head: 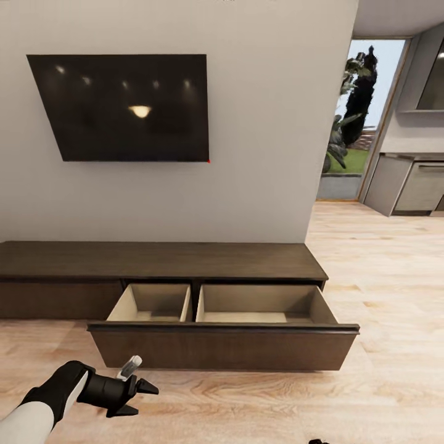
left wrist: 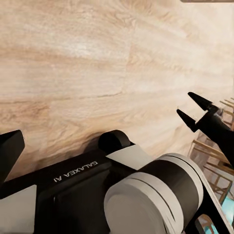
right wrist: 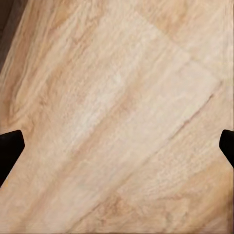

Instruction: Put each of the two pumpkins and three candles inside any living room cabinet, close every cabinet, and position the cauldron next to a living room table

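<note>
Left black two-finger gripper [head: 139, 398], lower left of the head view: fingers spread, nothing between them. Right gripper [right wrist: 117, 146]: tips far apart at the frame edges, empty, over bare planks. Long low dark-brown wooden cabinet [head: 185, 262] centre frame, wide drawer [head: 222, 345] pulled fully out, both compartments bare. Risk: base rolling forward could clip that protruding front. Light wood plank floor [head: 382, 277], dark wall TV [head: 123, 108] upper left, grey kitchen units [head: 410, 185] far right.

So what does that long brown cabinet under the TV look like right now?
The cabinet is a long, low unit of dark brown wood standing on the pale wooden floor against the grey wall, below the black TV. Its fronts are flat with no handles. One wide drawer is pulled out toward the robot, showing two beige compartments that look empty. Nothing touches it; the left pincer hangs in front, apart from it.
</note>
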Controlling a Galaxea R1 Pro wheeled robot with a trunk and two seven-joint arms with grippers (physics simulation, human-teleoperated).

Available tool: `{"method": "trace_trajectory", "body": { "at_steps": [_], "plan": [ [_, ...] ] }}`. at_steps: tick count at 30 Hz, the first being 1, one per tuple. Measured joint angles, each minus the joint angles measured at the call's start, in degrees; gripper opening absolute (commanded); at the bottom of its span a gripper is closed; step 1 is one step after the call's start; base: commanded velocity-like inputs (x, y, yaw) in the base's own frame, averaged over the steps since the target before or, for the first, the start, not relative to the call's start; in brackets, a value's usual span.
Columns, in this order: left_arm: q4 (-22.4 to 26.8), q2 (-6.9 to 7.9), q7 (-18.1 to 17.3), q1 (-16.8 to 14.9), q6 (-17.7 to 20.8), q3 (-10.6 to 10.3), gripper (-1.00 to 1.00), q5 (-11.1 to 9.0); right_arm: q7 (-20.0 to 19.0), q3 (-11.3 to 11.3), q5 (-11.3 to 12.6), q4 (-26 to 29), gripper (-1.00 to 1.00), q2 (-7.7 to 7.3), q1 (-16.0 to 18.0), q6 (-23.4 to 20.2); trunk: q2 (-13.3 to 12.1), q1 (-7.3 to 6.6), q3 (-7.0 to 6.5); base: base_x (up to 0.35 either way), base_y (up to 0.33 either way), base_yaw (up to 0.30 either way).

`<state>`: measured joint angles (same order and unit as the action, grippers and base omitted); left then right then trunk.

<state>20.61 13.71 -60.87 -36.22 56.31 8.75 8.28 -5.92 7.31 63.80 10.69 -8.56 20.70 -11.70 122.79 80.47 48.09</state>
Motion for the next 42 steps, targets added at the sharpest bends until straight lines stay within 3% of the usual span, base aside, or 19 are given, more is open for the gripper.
{"method": "trace_trajectory", "body": {
  "at_steps": [4, 8, 11, 14, 17, 18, 22, 24, 25, 30, 34, 42],
  "plan": [
    [0.0, -0.10, 1.8, 0.0, -0.2, 0.0, 1.00, -0.1, 8.8, 0.4, -3.0, 5.3, 1.00, 1.29, 0.0, -0.1, -1.6, -0.88, -0.72, 0.000, 0.000, 0.000],
    [0.0, -0.46, 5.1, 0.0, -0.4, 0.0, 1.00, -0.1, 18.6, 1.6, -7.9, 9.5, 1.00, 3.59, 0.0, -0.3, -3.2, -1.76, -1.44, 0.000, 0.000, 0.000],
    [0.1, -0.55, 7.0, 0.0, -0.6, 0.0, 1.00, -0.1, 22.6, 2.0, -9.7, 10.7, 1.00, 5.39, 0.0, -0.4, -4.4, -2.42, -1.97, 0.000, 0.000, 0.000],
    [0.2, -0.62, 11.0, 0.0, -2.2, 0.1, 1.00, -0.1, 25.9, 2.3, -10.9, 11.4, 1.00, 7.66, 0.0, -0.2, -5.6, -3.07, -2.51, 0.000, 0.000, 0.000],
    [0.2, -0.85, 14.9, 0.0, -3.9, 0.2, 1.00, -0.2, 26.6, 2.3, -11.2, 11.5, 1.00, 8.35, 0.0, -0.1, -6.8, -3.73, -3.05, 0.000, 0.000, 0.000],
    [0.2, -2.30, 22.0, 0.0, -6.3, 0.4, 1.00, -0.3, 27.0, 2.6, -11.4, 11.6, 1.00, 8.69, 0.0, 0.0, -7.2, -3.95, -3.23, 0.000, 0.000, 0.000],
    [0.2, -4.71, 29.9, 0.0, -9.6, 1.4, 1.00, -0.4, 27.2, 4.4, -11.5, 12.3, 1.00, 8.79, 0.0, 0.1, -8.8, -4.83, -3.95, 0.000, 0.000, 0.000],
    [0.2, -6.32, 36.1, 0.0, -12.1, 2.7, 1.00, -0.4, 27.4, 6.6, -11.5, 13.6, 1.00, 8.81, 0.0, 0.2, -9.6, -5.27, -4.31, 0.000, 0.000, 0.000],
    [0.2, -7.46, 41.3, 0.0, -13.9, 3.8, 1.00, -0.4, 27.5, 8.5, -11.5, 14.4, 1.00, 8.81, 0.0, 0.7, -10.0, -5.49, -4.49, 0.000, 0.000, 0.000],
    [0.2, -10.51, 54.5, 0.0, -18.5, 6.9, 1.00, -0.4, 27.9, 12.4, -11.4, 15.5, 1.00, 8.77, 0.0, 2.9, -12.0, -6.59, -5.39, 0.000, 0.000, 0.000],
    [0.2, -11.97, 60.9, 0.0, -21.1, 7.9, 1.00, -0.5, 29.3, 13.3, -11.3, 15.7, 1.00, 8.75, 0.0, 3.4, -13.6, -7.47, -6.10, 0.000, 0.000, 0.000],
    [0.2, -12.38, 63.1, 0.0, -21.8, 8.2, 1.00, -0.5, 30.2, 13.5, -11.3, 15.7, 1.00, 8.75, 0.0, 3.4, -16.8, -9.22, -7.44, -0.016, 0.000, -0.103]
  ]
}}
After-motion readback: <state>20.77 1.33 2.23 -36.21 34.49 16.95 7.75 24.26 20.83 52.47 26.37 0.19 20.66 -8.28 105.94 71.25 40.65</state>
